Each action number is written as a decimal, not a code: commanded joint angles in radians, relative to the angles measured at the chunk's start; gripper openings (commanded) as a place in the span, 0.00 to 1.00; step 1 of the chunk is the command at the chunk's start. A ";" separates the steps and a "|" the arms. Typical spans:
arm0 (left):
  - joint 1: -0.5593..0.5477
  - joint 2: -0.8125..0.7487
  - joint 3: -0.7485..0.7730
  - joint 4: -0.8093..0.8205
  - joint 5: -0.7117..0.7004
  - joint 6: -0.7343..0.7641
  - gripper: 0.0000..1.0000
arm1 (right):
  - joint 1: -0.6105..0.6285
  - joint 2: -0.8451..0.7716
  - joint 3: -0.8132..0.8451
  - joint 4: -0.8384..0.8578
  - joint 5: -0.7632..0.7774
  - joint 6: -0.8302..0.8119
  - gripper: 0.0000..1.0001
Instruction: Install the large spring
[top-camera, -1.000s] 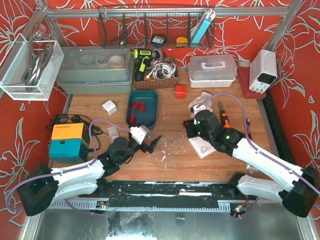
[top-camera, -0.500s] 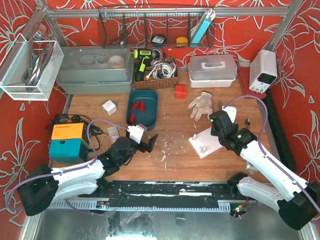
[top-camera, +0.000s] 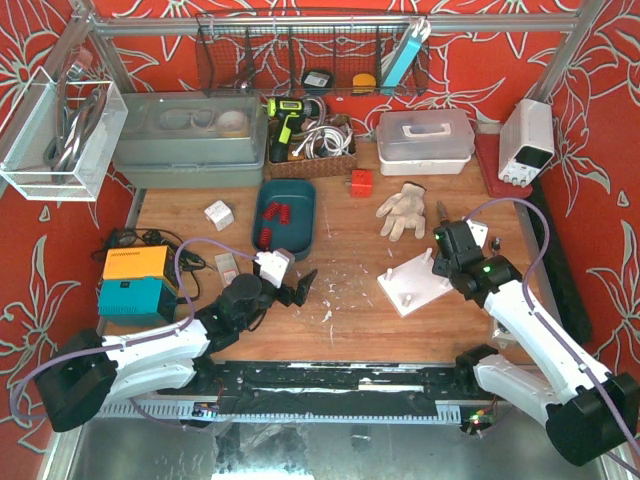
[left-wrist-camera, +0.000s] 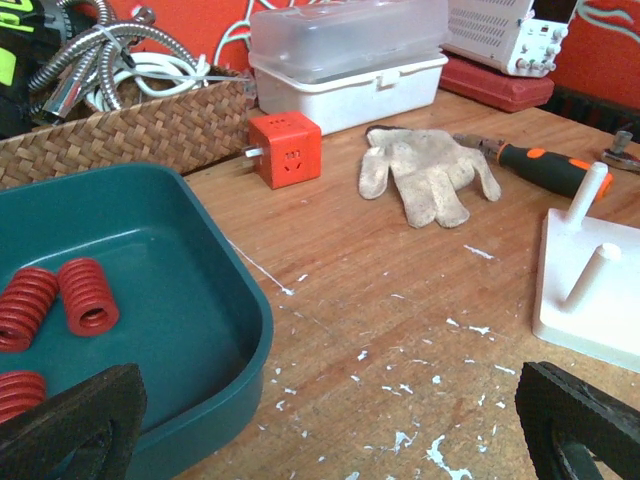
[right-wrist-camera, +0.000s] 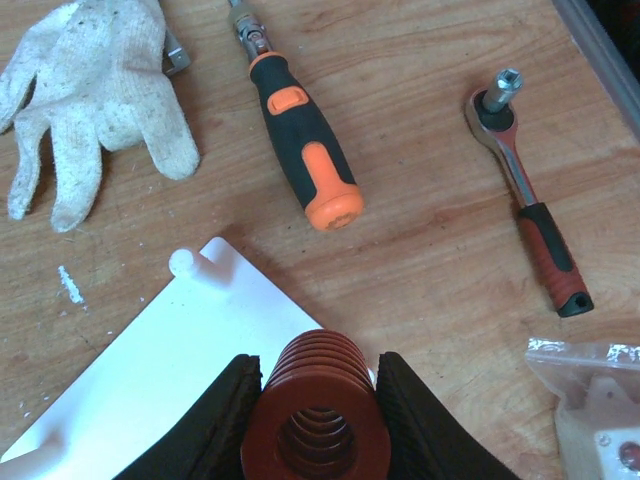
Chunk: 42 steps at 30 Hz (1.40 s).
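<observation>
One spring (right-wrist-camera: 312, 390) in right end effector (right-wrist-camera: 318, 435)

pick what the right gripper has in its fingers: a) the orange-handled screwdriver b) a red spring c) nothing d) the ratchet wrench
B: the right wrist view shows the right gripper clamped on a red spring, one finger on each side, while the screwdriver and ratchet wrench lie loose on the table.
</observation>
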 joint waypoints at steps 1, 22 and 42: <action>-0.001 -0.006 0.014 0.008 0.006 0.007 1.00 | -0.011 -0.026 -0.019 -0.009 -0.042 0.032 0.00; -0.001 0.009 0.016 0.008 0.015 0.012 1.00 | -0.030 -0.010 -0.046 -0.008 -0.038 0.063 0.00; -0.001 0.006 0.015 0.007 0.005 0.020 1.00 | -0.063 0.081 -0.145 0.160 -0.102 0.071 0.13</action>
